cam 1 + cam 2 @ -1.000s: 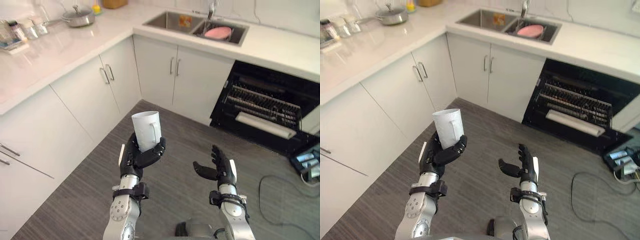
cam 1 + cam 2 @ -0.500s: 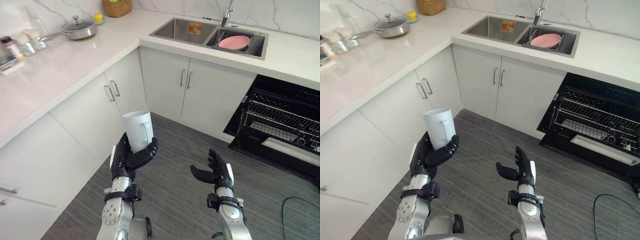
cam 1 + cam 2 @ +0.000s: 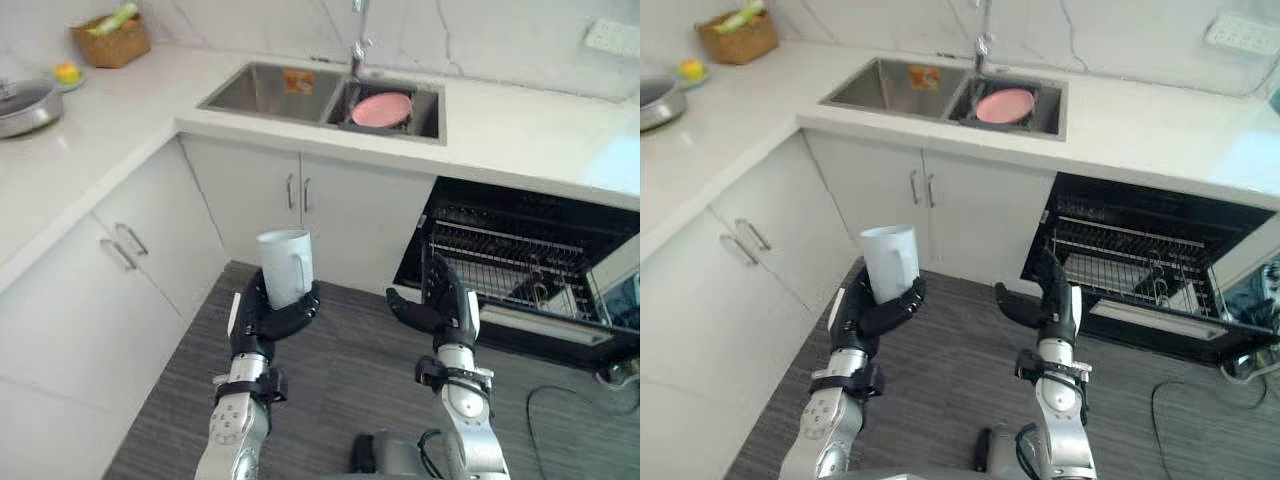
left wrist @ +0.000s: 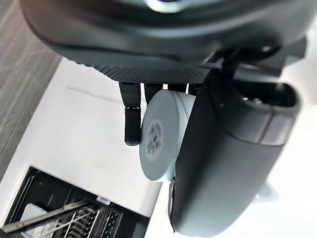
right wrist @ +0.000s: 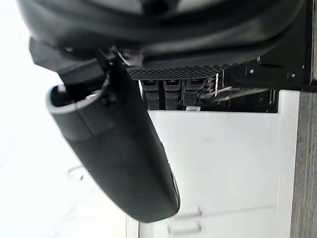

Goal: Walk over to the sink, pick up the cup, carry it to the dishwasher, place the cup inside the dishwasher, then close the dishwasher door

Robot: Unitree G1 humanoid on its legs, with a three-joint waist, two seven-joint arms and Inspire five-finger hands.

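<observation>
— How is the cup (image 3: 286,266) likely to handle for the robot?
— It looks like a white mug, stiff and probably ceramic. That makes it light enough for one hand, but breakable and smooth-sided. The safe hold is low round the body with the handle left free, and that is where the left hand (image 3: 262,318) has it

— So its fingers are closed on it?
— Yes. The fingers (image 3: 302,312) and thumb curl round the lower part of the cup, which stands upright above the palm. The robot holds it out in front over the grey floor (image 3: 340,385). The left wrist view shows the cup's base caught between thumb and fingers

— And the other hand?
— The right hand (image 3: 445,305) holds nothing. Its fingers are spread and relaxed with the thumb out to the side. It is raised to about the same height, well apart from the cup

— Where does the cup have to go?
— Into the dishwasher (image 3: 515,262), which stands open under the counter to the right of the sink (image 3: 275,88), its wire rack (image 3: 500,250) showing. With so smooth a wall a firm wrap matters, and the set-down on the rack should be gentle
</observation>
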